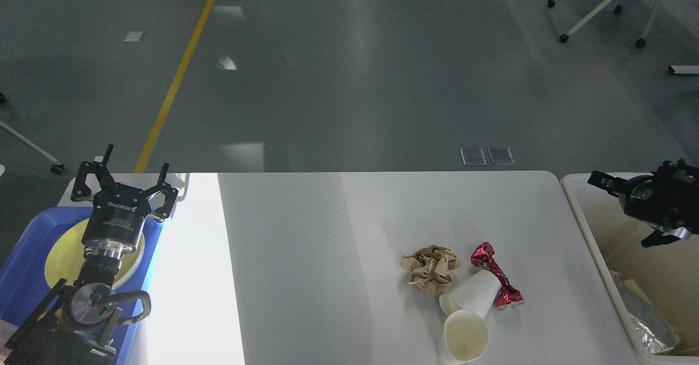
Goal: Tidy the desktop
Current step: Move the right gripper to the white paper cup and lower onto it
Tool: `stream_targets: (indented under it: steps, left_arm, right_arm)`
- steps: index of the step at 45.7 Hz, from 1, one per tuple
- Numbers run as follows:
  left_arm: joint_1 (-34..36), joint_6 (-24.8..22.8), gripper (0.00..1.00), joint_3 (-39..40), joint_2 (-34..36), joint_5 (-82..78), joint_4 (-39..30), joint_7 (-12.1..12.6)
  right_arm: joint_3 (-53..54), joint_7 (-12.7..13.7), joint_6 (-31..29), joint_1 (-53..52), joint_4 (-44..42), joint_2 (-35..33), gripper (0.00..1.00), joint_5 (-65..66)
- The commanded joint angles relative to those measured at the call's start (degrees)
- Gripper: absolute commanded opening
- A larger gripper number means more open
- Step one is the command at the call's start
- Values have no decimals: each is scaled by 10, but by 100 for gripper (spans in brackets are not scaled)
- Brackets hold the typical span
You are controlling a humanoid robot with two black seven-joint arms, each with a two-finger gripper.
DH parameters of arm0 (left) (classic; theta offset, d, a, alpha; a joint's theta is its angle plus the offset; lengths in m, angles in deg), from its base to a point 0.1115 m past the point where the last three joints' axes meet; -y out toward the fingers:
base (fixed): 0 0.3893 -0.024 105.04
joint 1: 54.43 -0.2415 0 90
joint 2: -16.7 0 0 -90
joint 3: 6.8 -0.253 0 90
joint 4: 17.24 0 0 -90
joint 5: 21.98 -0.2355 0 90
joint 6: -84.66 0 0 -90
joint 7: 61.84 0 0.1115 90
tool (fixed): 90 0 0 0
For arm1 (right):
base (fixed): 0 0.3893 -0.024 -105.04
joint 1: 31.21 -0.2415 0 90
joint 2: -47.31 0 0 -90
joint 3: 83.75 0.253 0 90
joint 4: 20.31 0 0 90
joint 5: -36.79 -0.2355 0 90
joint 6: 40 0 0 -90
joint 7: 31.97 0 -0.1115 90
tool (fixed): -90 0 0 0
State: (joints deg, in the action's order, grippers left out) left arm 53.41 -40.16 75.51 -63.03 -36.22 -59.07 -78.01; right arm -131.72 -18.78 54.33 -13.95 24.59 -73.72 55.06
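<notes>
The white desktop (338, 234) fills the middle of the head view. Near its front right lie a crumpled brown paper ball (431, 267), a twisted red foil wrapper (496, 275) and two white paper cups on their sides, one (474, 293) touching the wrapper and one (464, 336) at the front edge. My left gripper (134, 165) is open and empty, above the far edge of the blue tray. My right gripper (611, 183) hangs over the cream bin, dark and side-on, with nothing visible in it.
The blue tray (22, 277) at the left holds a yellow plate (63, 255). The cream bin (592, 245) at the right holds crumpled foil (650, 329) and brown scraps. Beyond the table lie grey floor with a yellow line and chair legs.
</notes>
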Motion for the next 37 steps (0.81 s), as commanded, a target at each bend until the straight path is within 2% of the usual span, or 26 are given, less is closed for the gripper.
stream_targets:
  steps: [1, 7, 14, 19, 22, 27, 37]
  left_arm:
    - [0, 0, 97, 0, 0, 0, 0, 0]
    - [0, 0, 97, 0, 0, 0, 0, 0]
    - [0, 0, 97, 0, 0, 0, 0, 0]
    - [0, -1, 97, 0, 0, 0, 0, 0]
    - [0, 0, 97, 0, -1, 0, 0, 0]
    - [0, 0, 97, 0, -1, 0, 0, 0]
    - [0, 0, 97, 0, -1, 0, 0, -1]
  right_arm:
    - [-122, 0, -115, -154, 104, 11, 100, 5]
    - [-187, 1, -262, -295, 172, 72, 100, -4]
    - [-192, 3, -418, -426, 256, 83, 100, -47]
    - [-193, 3, -499, -529, 317, 96, 100, -84]
    - [-193, 6, -526, -579, 348, 102, 100, -112]
    - [-194, 9, -530, -637, 397, 106, 100, -128]
    - [-193, 9, -508, -707, 492, 112, 100, -132]
